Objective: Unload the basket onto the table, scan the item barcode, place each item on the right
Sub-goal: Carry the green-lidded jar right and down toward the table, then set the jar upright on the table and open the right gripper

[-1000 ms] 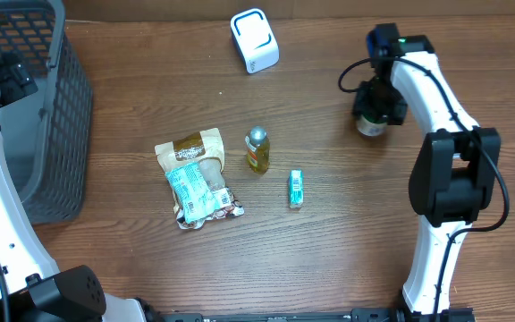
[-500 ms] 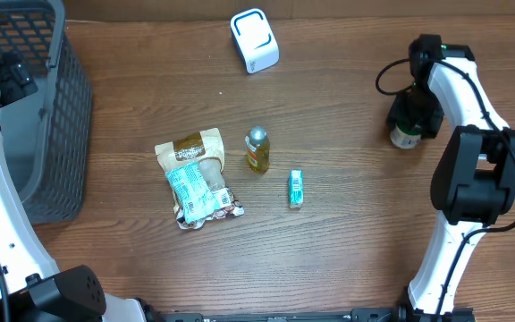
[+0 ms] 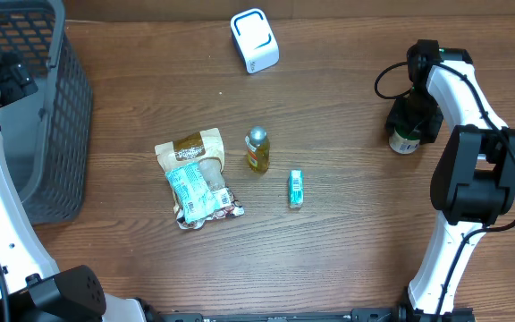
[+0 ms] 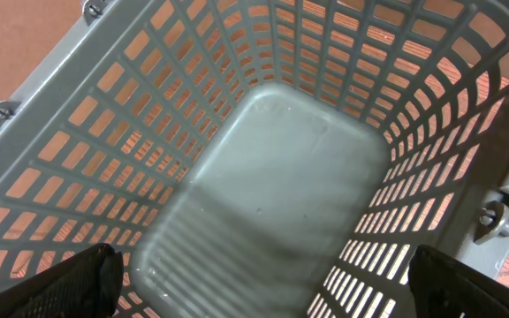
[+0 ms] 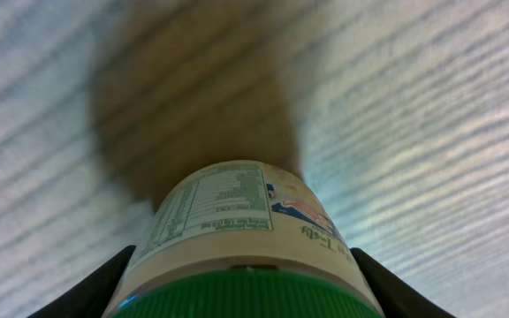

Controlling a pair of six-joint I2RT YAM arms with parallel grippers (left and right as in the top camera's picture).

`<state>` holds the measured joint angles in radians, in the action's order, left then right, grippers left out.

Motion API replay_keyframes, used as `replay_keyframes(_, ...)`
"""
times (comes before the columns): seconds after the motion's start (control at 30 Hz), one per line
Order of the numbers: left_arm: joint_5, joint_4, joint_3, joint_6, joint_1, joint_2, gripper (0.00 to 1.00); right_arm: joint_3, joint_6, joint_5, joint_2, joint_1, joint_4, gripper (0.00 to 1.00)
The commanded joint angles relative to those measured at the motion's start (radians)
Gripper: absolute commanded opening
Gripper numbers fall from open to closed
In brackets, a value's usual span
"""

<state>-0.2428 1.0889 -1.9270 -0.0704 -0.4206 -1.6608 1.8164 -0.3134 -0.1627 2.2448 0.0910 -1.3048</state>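
At the right side of the wooden surface [image 3: 347, 250], the right pincer [image 3: 411, 118] grips a jar [image 5: 237, 216] with a green lid and a white printed label. Its two fingers [image 5: 95, 284] press against the jar's opposite sides, and the jar stands upright, its base at or just above the wood; which, I cannot tell. The white scanner [image 3: 255, 40] with its blue outline sits well apart from the jar, near the far edge at the middle. Around the centre lie a snack bag [image 3: 195, 179], a small bottle [image 3: 257, 149] just beside it, and a green box [image 3: 296, 189] near the bottle. At the left, the left pincer [image 4: 268, 287] hangs over the grey basket [image 3: 61, 116], its jaws spread wide with nothing between them; below it the basket's floor is bare.
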Motion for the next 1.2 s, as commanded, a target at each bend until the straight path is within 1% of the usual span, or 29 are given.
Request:
replay_keyframes(0.0, 0.008, 0.0, -0.014, 0.019, 0.002, 0.0, 1.0, -0.013, 0.0, 0.049, -0.043, -0.004, -0.04, 0.58)
replay_keyframes(0.07, 0.008, 0.0, -0.014, 0.019, 0.002, 0.0, 0.99, -0.013, 0.007, 0.087, -0.043, -0.003, -0.068, 0.56)
replay_keyframes(0.13, 0.007, 0.0, -0.014, 0.019, 0.002, 0.0, 1.0, -0.013, 0.006, 0.11, -0.046, -0.004, -0.082, 0.5)
replay_keyframes(0.33, 0.008, 0.0, -0.014, 0.019, 0.002, 0.0, 1.0, -0.013, 0.006, 0.173, -0.118, -0.004, -0.101, 0.44)
replay_keyframes(0.47, 0.008, 0.0, -0.014, 0.019, 0.002, 0.0, 1.0, -0.018, 0.002, 0.217, -0.206, -0.005, -0.127, 0.42)
replay_keyframes(0.63, 0.007, 0.0, -0.014, 0.019, 0.002, 0.0, 1.0, -0.076, -0.021, 0.216, -0.311, -0.013, -0.109, 0.41)
replay_keyframes(0.77, 0.008, 0.0, -0.014, 0.019, 0.002, 0.0, 1.0, -0.18, -0.082, 0.159, -0.391, -0.013, -0.048, 0.42)
replay_keyframes(0.9, 0.008, 0.0, -0.014, 0.019, 0.002, 0.0, 0.99, -0.32, -0.098, 0.153, -0.455, -0.013, 0.055, 0.42)
replay_keyframes(1.17, 0.007, 0.0, -0.014, 0.019, 0.002, 0.0, 0.99, -0.537, -0.11, 0.122, -0.467, -0.013, 0.248, 0.42)
